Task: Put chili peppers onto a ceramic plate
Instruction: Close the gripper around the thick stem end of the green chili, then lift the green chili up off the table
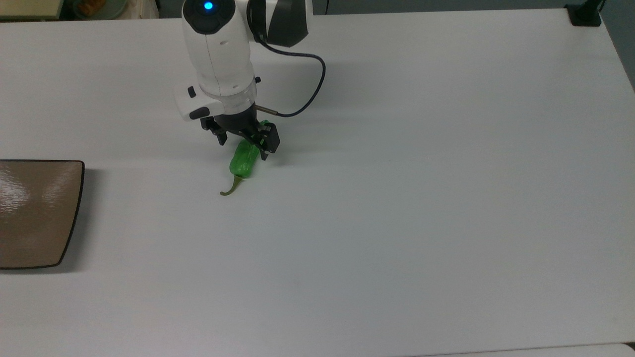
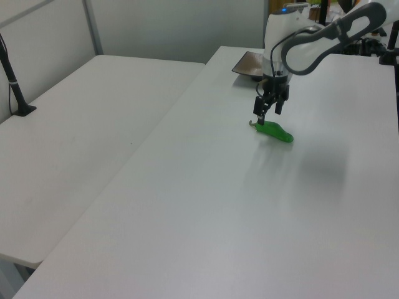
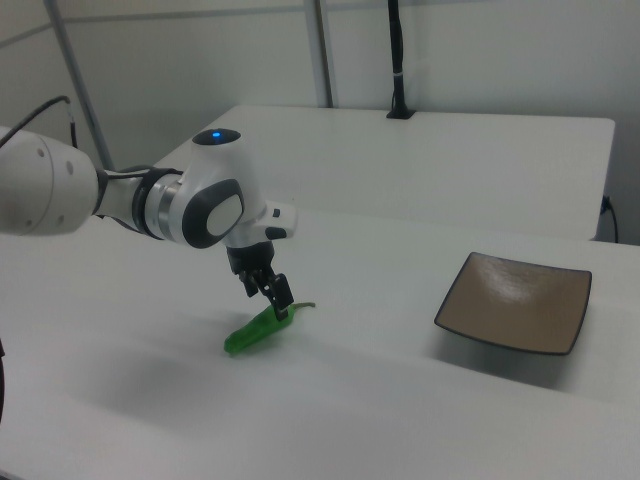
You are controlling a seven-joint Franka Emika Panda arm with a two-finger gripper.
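One chili pepper (image 1: 244, 160), one ceramic plate (image 1: 34, 213), apart on table (image 1: 397, 198).

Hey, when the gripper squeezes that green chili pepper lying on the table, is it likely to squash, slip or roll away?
The chili pepper looks wrinkled and thin-skinned, so it may dent a little. Its glossy skin could let it slip. Its elongated body lies flat on the table, so rolling seems unlikely, though it may pivot between the open gripper fingers.

no readable text, no labels, no brands, no numbers or signs anywhere
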